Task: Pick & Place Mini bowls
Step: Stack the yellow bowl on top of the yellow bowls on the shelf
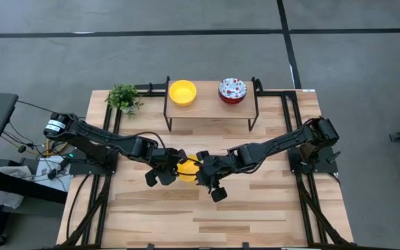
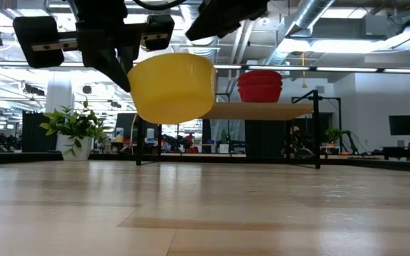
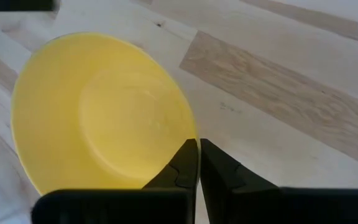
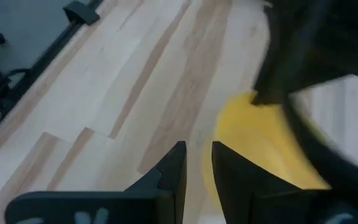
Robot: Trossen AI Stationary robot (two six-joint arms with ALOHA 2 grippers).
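Overhead, a yellow mini bowl (image 1: 187, 169) is seen held between the two arms near the middle of the table (image 1: 255, 215). The left gripper (image 1: 176, 167) is pinched on its rim, presumably so it can be lifted clear. The right gripper (image 1: 205, 171) sits just beside the bowl; whether it touches cannot be told. On the raised shelf (image 1: 210, 105) at the far side rest another yellow bowl (image 1: 182, 92) and a patterned bowl (image 1: 232, 90), likely the destination, with a potted plant (image 1: 123, 97) to their left.

At table height, the held bowl (image 2: 172, 87) hangs tilted, well clear of the wood; red bowls (image 2: 260, 86) sit on the shelf behind.

From the left wrist, the fingers (image 3: 185, 167) are clamped shut on the thin rim of the bowl (image 3: 98, 112).

From the right wrist, the fingers (image 4: 176, 169) stand slightly parted with nothing seen between them, the bowl (image 4: 260, 149) just beside.

No writing or labels can be read.
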